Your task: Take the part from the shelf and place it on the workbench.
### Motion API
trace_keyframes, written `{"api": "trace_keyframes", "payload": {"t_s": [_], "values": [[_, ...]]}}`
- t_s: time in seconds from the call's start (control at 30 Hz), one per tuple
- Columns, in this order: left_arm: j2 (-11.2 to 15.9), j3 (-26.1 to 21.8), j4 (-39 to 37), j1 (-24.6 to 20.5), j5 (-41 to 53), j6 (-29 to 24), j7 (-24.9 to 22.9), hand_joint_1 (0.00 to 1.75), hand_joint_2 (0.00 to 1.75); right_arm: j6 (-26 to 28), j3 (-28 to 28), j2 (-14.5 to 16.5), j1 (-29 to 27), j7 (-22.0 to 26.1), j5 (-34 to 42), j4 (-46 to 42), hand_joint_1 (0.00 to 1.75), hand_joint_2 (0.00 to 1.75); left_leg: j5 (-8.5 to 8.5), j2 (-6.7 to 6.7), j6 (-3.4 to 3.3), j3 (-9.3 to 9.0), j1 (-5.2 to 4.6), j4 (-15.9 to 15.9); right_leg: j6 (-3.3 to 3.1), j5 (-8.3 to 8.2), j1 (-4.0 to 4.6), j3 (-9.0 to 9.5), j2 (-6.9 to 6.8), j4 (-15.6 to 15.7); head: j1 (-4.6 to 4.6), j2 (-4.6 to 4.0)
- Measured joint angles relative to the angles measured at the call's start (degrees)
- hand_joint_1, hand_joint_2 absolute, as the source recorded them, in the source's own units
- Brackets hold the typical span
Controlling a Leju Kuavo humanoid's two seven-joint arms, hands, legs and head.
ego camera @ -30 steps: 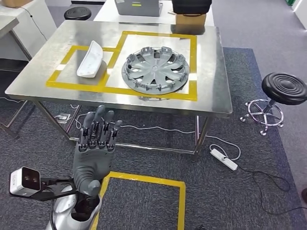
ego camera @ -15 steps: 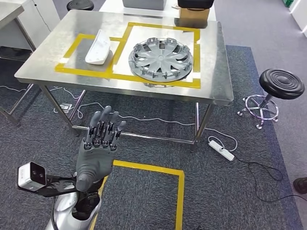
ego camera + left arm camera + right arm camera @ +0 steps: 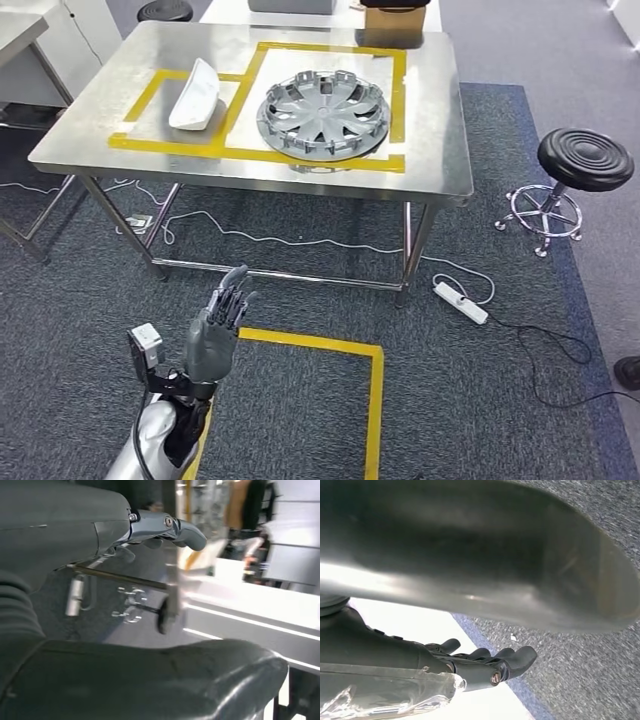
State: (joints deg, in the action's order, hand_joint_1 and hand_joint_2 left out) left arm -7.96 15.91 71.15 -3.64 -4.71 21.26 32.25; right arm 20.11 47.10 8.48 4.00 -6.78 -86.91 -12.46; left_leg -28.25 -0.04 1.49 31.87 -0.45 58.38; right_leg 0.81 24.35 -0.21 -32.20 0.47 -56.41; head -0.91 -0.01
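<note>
A white curved part point(image 3: 195, 95) lies inside the smaller yellow-taped box on the steel workbench point(image 3: 438, 120). A grey wheel cover point(image 3: 323, 114) fills the larger taped box beside it. My left hand point(image 3: 215, 330) hangs low in front of the workbench, well short of it, with fingers straight and apart and nothing in it. In the left wrist view the background is blurred, the left hand's fingers point(image 3: 185, 532) stretched out over the floor. My right hand point(image 3: 433, 660) hangs above the grey carpet with its fingers point(image 3: 508, 662) extended and holding nothing.
Yellow tape point(image 3: 373, 390) marks a square on the carpet near my feet. A black stool point(image 3: 585, 160) stands to the right of the workbench. A white power strip point(image 3: 460, 302) and cables lie under it. A cardboard box point(image 3: 392, 12) sits behind it.
My left arm has dropped and drawn back, so the hand looks smaller and lower. The view has shifted a little. The white part and the wheel cover stay on the workbench.
</note>
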Motion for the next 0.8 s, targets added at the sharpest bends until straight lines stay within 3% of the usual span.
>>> {"api": "trace_keyframes", "payload": {"t_s": [0.03,0.1,0.13,0.17,0.23,0.3,0.33,0.43,0.5,0.6,0.63,0.67,0.7,0.77,0.8], "values": [[0.04,-0.26,-0.71,-0.17,0.73,-1.0,-1.07,0.0,0.87,-0.14,0.01,0.0,0.04,0.01,0.02,0.0,0.0,0.0,-1.92,-0.01,0.29,1.61,0.08,3.37,-0.17,-0.11,0.01,-0.19,-0.03,-0.01,0.15,-0.01],[0.16,-0.92,-3.42,-0.64,1.68,-2.74,-2.85,0.0,0.0,-0.79,0.02,0.0,0.05,0.12,0.14,0.0,0.0,0.0,-4.84,0.0,0.64,5.01,0.24,10.36,-0.36,-0.31,0.05,-0.59,-0.08,-0.02,0.26,0.0],[0.26,-1.32,-5.4,-0.92,1.8,-3.39,-3.24,0.0,0.0,-1.2,0.05,0.0,0.03,0.29,0.19,0.0,0.0,0.0,-4.91,-0.01,0.7,5.78,0.3,11.89,-0.38,-0.4,0.06,-0.75,-0.08,-0.05,0.27,-0.01],[0.4,-1.94,-8.37,-1.53,1.73,-4.12,-3.46,0.0,0.0,-1.65,0.1,0.0,0.0,0.62,0.22,0.0,0.0,0.0,-3.89,0.0,0.71,5.57,0.35,11.47,-0.33,-0.49,0.05,-0.87,-0.08,-0.06,0.27,0.0],[0.74,-4.0,-17.36,-3.76,1.26,-6.62,-4.6,0.0,0.0,-2.26,0.2,0.0,-0.01,1.93,0.16,0.0,0.0,0.0,0.05,0.03,0.58,2.47,0.48,5.47,-0.09,-0.67,0.02,-0.98,-0.06,-0.12,0.27,-0.01],[0.93,-6.83,-27.84,-5.75,0.35,-9.99,-7.18,0.0,0.0,-2.54,0.25,0.01,0.12,3.47,0.34,0.0,0.0,0.0,2.32,-0.03,0.31,-0.75,0.57,-1.02,0.36,-0.81,0.25,-1.28,0.14,-0.4,0.27,0.0],[1.04,-8.23,-32.05,-5.97,-0.09,-11.34,-8.53,0.0,0.0,-2.85,0.34,0.02,0.15,3.83,0.74,0.0,0.0,0.0,2.48,-0.07,0.07,-1.38,0.57,-2.53,0.63,-0.91,0.37,-1.51,0.25,-0.52,0.3,0.0],[1.38,-11.53,-41.07,-5.27,-0.07,-14.41,-10.82,0.0,0.0,-5.01,1.57,0.04,-0.07,3.26,3.47,0.0,0.0,0.0,2.5,-0.2,-1.07,-1.13,0.5,-2.92,1.44,-0.82,0.3,-2.01,0.24,-0.85,0.34,0.01],[1.43,-12.2,-45.02,-5.01,2.47,-18.69,-11.62,0.0,0.0,-5.8,2.99,0.07,-0.07,3.71,5.82,0.0,0.0,0.0,2.77,-0.28,-1.68,-0.99,0.62,-3.01,2.01,1.53,0.2,-3.42,0.08,-3.96,0.05,0.0],[1.73,-11.93,-50.12,-4.36,8.09,-25.89,-19.46,0.0,0.0,-5.75,5.22,0.2,0.11,6.26,8.42,0.0,0.0,0.0,2.85,-0.07,-2.05,-0.83,0.55,-3.0,2.51,7.44,0.18,-8.3,-0.01,-15.54,-0.24,0.0],[1.89,-11.57,-51.68,-3.73,10.16,-27.24,-23.77,0.0,0.0,-5.75,5.82,0.25,0.08,6.79,8.84,0.0,0.0,0.0,2.84,0.03,-2.09,-0.83,0.52,-2.99,2.54,8.22,0.18,-9.23,-0.02,-18.03,-0.23,-0.01],[2.01,-10.87,-52.94,-2.84,12.55,-28.07,-27.88,0.0,0.0,-5.67,6.31,0.3,0.02,6.95,9.02,0.0,0.0,0.0,2.82,0.08,-2.1,-0.85,0.51,-2.98,2.51,7.85,0.18,-9.06,-0.02,-18.24,-0.23,-0.01],[2.11,-9.67,-54.09,-1.9,15.27,-28.65,-31.68,0.0,0.0,-5.49,6.69,0.33,-0.01,6.9,9.09,0.0,0.0,0.0,2.79,0.06,-2.09,-0.88,0.5,-2.97,2.42,6.48,0.17,-7.77,-0.02,-16.11,-0.23,-0.02],[2.16,-6.4,-55.92,-0.42,20.82,-28.49,-38.6,0.0,0.0,-5.07,7.28,0.37,0.11,6.31,8.88,0.0,0.0,0.0,2.72,-0.12,-1.94,-0.93,0.43,-2.93,2.16,2.91,0.17,-3.26,0.0,-7.86,-0.24,-0.02],[2.17,-4.56,-56.65,-0.11,23.05,-27.7,-41.89,0.0,0.0,-4.87,7.43,0.39,0.28,5.82,8.64,0.0,0.0,0.0,2.69,-0.3,-1.77,-0.85,0.33,-2.82,1.97,1.88,0.17,-1.33,0.03,-4.25,-0.24,-0.02]]}}
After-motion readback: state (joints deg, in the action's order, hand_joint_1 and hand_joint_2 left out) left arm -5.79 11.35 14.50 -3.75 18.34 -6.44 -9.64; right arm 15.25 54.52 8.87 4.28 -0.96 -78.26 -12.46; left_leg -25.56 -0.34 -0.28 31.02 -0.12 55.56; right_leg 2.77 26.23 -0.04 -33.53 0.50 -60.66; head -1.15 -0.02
